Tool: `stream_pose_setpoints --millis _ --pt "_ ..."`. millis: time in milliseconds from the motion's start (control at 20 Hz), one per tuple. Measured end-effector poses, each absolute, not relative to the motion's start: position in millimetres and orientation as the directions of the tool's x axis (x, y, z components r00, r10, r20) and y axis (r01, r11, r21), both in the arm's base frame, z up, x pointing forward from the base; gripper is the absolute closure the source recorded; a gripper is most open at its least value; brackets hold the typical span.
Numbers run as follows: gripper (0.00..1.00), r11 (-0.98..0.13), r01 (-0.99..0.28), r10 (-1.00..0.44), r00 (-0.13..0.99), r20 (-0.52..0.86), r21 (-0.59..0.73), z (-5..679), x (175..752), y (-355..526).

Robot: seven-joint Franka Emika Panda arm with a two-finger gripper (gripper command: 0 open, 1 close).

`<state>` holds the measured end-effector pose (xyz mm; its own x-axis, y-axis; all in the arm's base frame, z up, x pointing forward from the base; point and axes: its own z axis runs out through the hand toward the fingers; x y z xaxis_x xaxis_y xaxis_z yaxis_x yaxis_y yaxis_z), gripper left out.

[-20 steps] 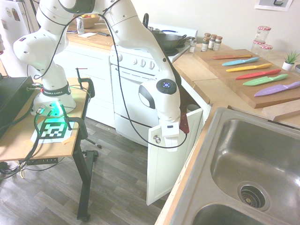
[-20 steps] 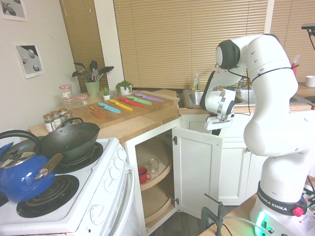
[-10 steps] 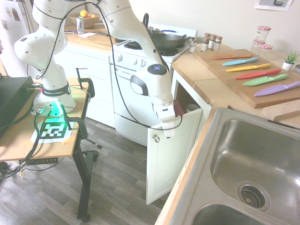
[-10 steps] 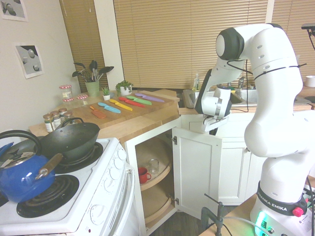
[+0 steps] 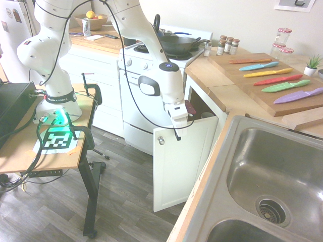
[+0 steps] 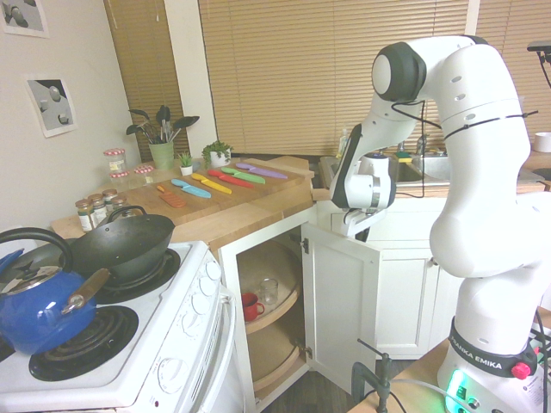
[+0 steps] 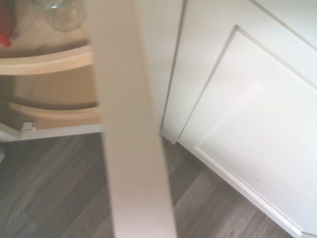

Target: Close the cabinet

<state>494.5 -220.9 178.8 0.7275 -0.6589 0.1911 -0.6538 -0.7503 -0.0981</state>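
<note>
Kitchen corner; white oven (image 5: 139,96) with wok (image 6: 129,245) and blue kettle (image 6: 34,305) on top; light wood countertop (image 5: 237,96) carrying a board of coloured knives (image 5: 275,75); steel sink (image 5: 272,181) at near right in the first exterior view. The cabinet (image 5: 179,161) sits between oven and sink, door (image 6: 340,301) still ajar, hinged on the sink side; inside, curved wooden shelves (image 6: 271,314) with a red cup (image 6: 250,305) and a glass (image 6: 269,291).

Change over the last second: arm has swung toward the oven side and the door has come with it; gap visibly narrower than a second ago in both exterior views, knob (image 5: 161,140) shifted left in the first exterior view. So the push is working; closing under way, roughly partway, not shut yet.

Gripper (image 5: 177,121) is at the door's top edge near the knob corner, apparently pressing on it; fingers together. Wrist view: door's top edge (image 7: 131,124) runs across as a pale band, shelves to one side, neighbouring cabinet panel (image 7: 247,139) to the other, wood-look floor (image 7: 59,188) below.

Next, likely: keep pushing along the door's arc until it seats flush; risk is slipping off the thin top edge.
</note>
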Motion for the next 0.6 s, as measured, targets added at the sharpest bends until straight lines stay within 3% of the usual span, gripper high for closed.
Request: stream_pose_setpoints --millis 600 --pt "1.00 -0.790 -0.610 -0.606 0.766 0.214 -0.055 187 505 -127"
